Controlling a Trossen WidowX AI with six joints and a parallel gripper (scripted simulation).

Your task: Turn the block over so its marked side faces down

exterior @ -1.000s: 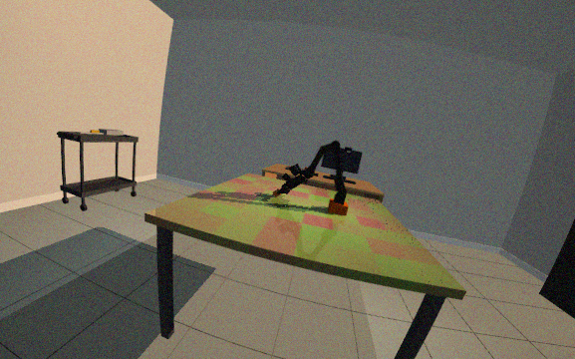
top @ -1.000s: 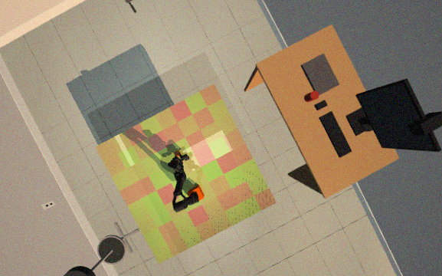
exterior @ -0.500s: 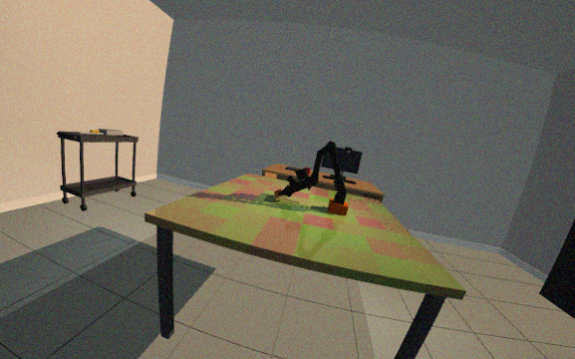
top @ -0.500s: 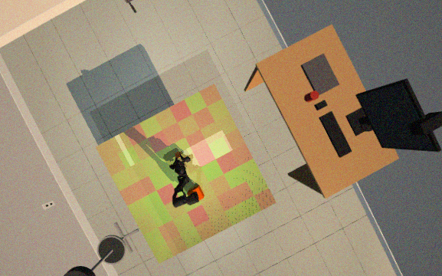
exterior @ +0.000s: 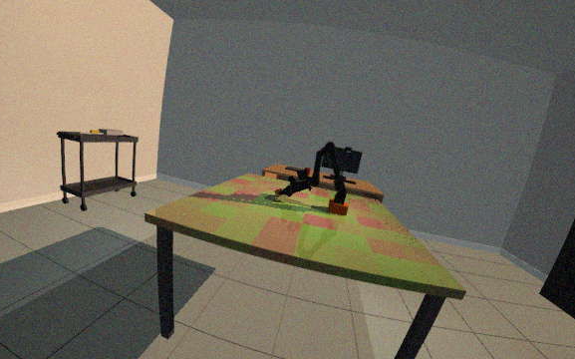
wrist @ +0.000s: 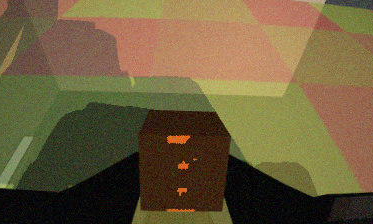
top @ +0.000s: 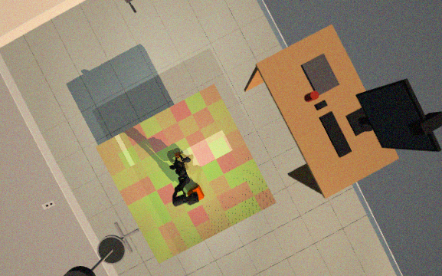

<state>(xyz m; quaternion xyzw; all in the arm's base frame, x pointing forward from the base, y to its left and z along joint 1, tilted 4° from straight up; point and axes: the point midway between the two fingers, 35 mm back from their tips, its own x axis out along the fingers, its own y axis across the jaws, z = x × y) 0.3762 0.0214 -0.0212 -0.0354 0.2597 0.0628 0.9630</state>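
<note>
The block (wrist: pixel 184 160) is a dark brown cube with a few orange flecks on the face towards the wrist camera. It sits between my gripper's dark fingers at the bottom of the wrist view. My gripper (wrist: pixel 182 161) (top: pixel 178 156) (exterior: pixel 281 191) is shut on the block and holds it low over the green and pink checkered table (top: pixel 243 180) (exterior: pixel 277 234) (wrist: pixel 287 50), near the table's middle. I cannot tell whether the block touches the table. In the top and exterior views the block is too small to make out.
The arm's orange base (top: pixel 198 194) (exterior: pixel 338 207) stands on the table behind the gripper. A wooden desk (top: pixel 289 115) (exterior: pixel 362 188) with a monitor (top: pixel 397 115), a keyboard and a red can (top: pixel 311 96) stands beyond the table. A dark cart (exterior: pixel 98 165) stands by the left wall.
</note>
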